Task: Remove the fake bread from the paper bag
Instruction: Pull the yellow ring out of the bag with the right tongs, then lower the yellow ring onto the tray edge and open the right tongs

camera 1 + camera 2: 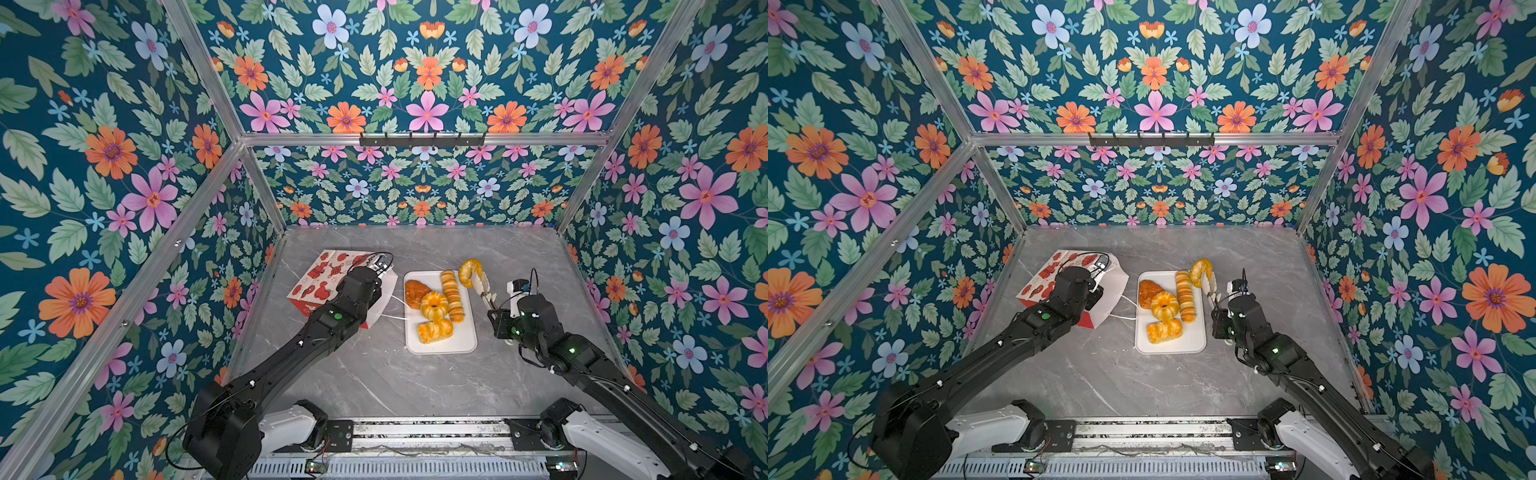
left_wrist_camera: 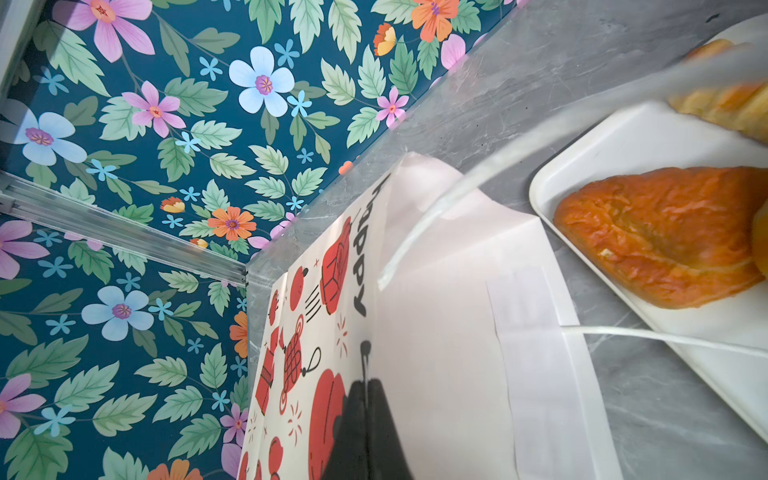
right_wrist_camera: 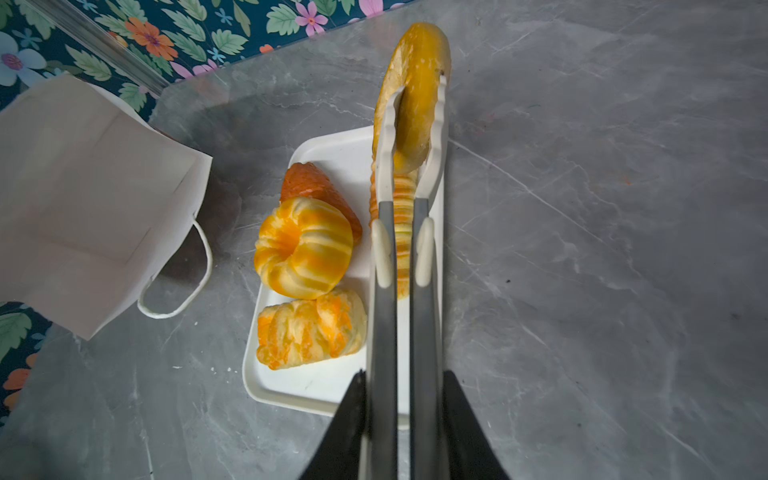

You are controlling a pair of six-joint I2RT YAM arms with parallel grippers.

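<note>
The paper bag (image 1: 320,278) (image 1: 1054,270) lies on its side on the left, with its white mouth (image 3: 83,199) facing the tray. My left gripper (image 2: 368,384) is shut on the upper edge of that mouth. My right gripper (image 3: 402,378) is shut on a pair of white-tipped tongs (image 3: 401,249) (image 1: 484,291). The tongs pinch a golden ring of fake bread (image 1: 469,270) (image 1: 1200,270) (image 3: 415,83) in the air over the tray's far right corner. On the white tray (image 1: 440,349) lie a brown bun (image 1: 414,293), a ring (image 1: 434,305), a long ridged roll (image 1: 452,295) and a striped roll (image 1: 434,330).
The bag's white cord handle (image 1: 395,318) sticks out in the air over the grey marble table (image 1: 374,374) toward the tray's left rim. Floral walls and aluminium posts close in three sides. A black hook rail (image 1: 422,139) hangs high on the back wall.
</note>
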